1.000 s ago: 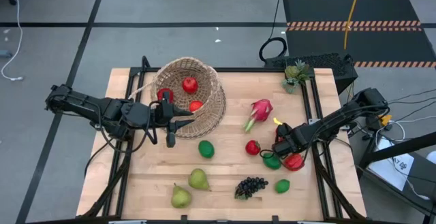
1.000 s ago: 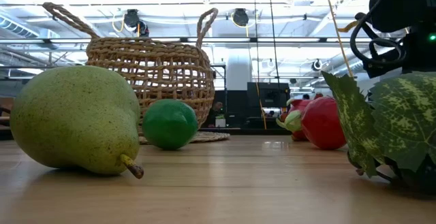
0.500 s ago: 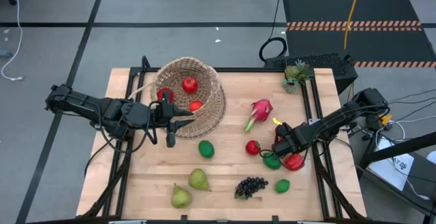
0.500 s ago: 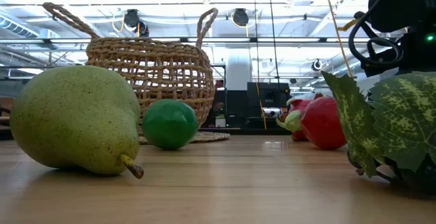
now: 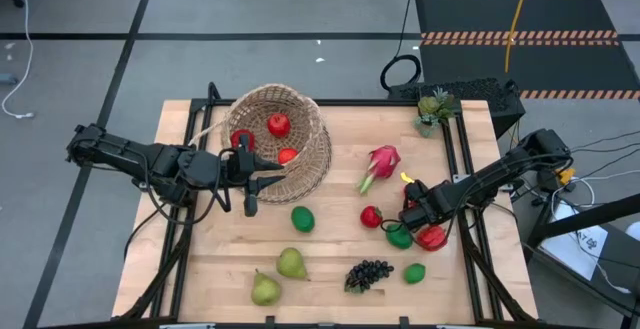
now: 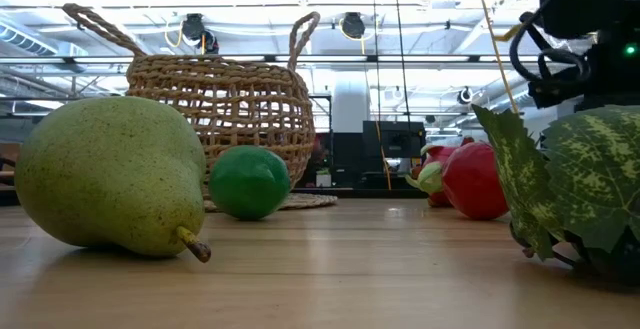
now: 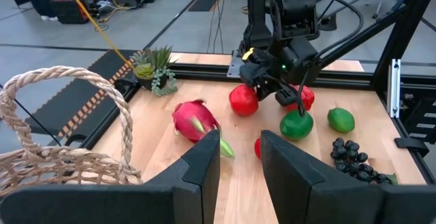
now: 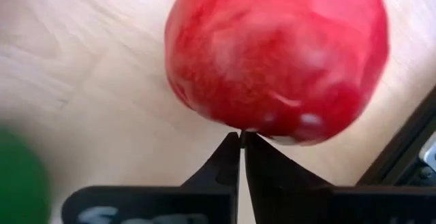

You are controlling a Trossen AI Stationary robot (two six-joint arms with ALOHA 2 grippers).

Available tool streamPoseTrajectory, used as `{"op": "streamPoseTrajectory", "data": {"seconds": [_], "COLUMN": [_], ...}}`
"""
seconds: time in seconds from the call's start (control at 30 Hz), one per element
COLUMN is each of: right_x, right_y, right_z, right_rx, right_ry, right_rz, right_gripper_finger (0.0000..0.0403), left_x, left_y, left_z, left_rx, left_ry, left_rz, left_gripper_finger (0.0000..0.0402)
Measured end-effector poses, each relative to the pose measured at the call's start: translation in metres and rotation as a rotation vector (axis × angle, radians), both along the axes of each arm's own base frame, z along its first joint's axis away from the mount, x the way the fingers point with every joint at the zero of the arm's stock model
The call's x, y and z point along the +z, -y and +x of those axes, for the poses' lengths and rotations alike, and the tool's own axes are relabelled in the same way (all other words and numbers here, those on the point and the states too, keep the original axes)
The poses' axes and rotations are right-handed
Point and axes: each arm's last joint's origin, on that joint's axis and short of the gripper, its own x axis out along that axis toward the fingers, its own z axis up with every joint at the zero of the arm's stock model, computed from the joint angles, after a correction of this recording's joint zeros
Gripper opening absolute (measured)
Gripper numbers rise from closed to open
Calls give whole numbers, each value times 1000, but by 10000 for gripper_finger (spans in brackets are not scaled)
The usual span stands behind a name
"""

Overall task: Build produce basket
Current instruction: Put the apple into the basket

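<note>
Hovering above a red fruit (image 8: 276, 57), right gripper (image 8: 242, 156) closed.

Table (image 5: 200, 269): light wooden top, black frame rails
Basket (image 5: 283, 141): just ahead of the left gripper (image 5: 262, 169)
Lime (image 5: 302, 218): near the left gripper; pears (image 5: 291, 263) and grapes (image 5: 368, 273) farther off
Red fruit (image 5: 432, 236): at the right gripper (image 5: 409, 221); dragon fruit (image 5: 381, 162) near
</note>
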Motion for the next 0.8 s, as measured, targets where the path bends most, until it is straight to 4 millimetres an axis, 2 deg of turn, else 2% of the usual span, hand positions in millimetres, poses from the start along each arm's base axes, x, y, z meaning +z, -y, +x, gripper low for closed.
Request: {"op": "streamPoseTrajectory", "data": {"seconds": [0.4, 0.6, 0.8], "right_x": [29, 58, 96], "right_y": [-7, -12, -14], "right_z": [20, 37, 54], "right_rx": [107, 173, 312], "right_ry": [114, 229, 353], "right_rz": [-4, -47, -151], "right_gripper_finger": [2, 1, 1], "left_x": [-1, -2, -2], "left_y": [0, 0, 0], "left_z": [0, -1, -1], "left_rx": [0, -5, -4], "left_ry": [-9, -30, -29], "left_rz": [3, 25, 20], "left_gripper_finger": [108, 108, 108]}}
